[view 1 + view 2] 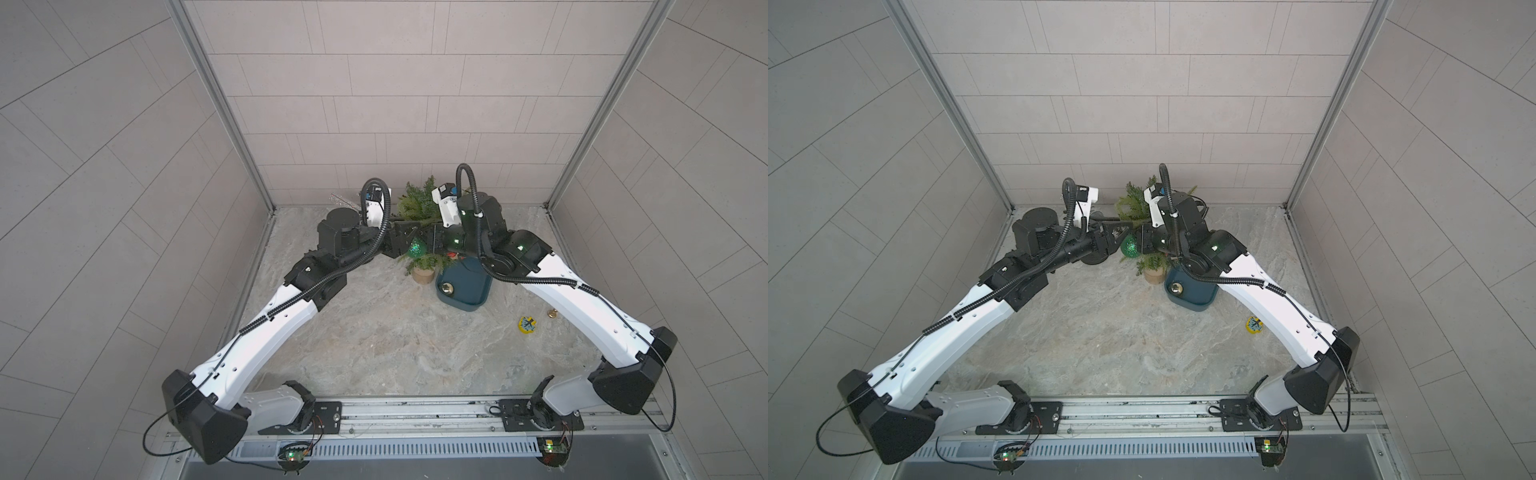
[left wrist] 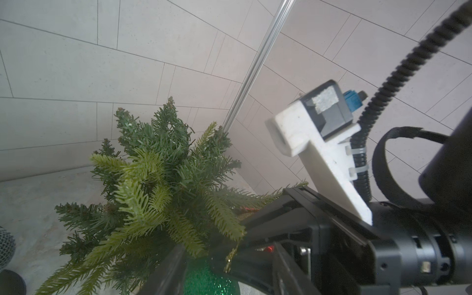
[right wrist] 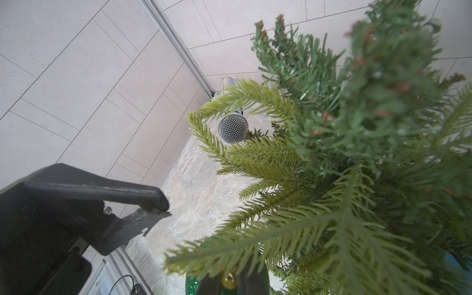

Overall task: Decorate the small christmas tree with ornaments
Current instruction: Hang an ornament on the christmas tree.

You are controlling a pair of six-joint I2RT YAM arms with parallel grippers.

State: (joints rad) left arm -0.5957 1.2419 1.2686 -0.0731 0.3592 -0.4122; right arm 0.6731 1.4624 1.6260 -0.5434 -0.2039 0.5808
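Marble-patterned table (image 1: 374, 357); both arms reach toward the middle of its far edge. The small christmas tree (image 1: 414, 203) stands upright there on its tan pot (image 1: 423, 276) and shows in both top views. A teal tray (image 1: 467, 305) sits just beside the pot, on the side toward the right edge. The gold ornament (image 1: 447, 287) lies inside the tray, at the end nearest the pot. The green glitter ornament (image 1: 1129, 246) is up among the lower branches on the tree's left side, clear of the table. Left tool (image 1: 1122, 237): spread, with the ornament between its fingers (image 2: 169, 265) in the left wrist view. One finger runs along the ball's side; contact cannot be confirmed. Right tool (image 1: 429, 243): pressed together, with its tips at the ornament's other side, close to the gold cap (image 3: 228, 281). What it pinches, if anything, cannot be told. A gold thread rises from the cap to a pale branch tip; hooked or not, cannot tell. A microphone (image 3: 233, 127) stands at the far left corner. The yellow disc (image 1: 527, 324) and gold bell (image 1: 551, 314) lie near the right edge, well apart from the tree and beside the right arm.
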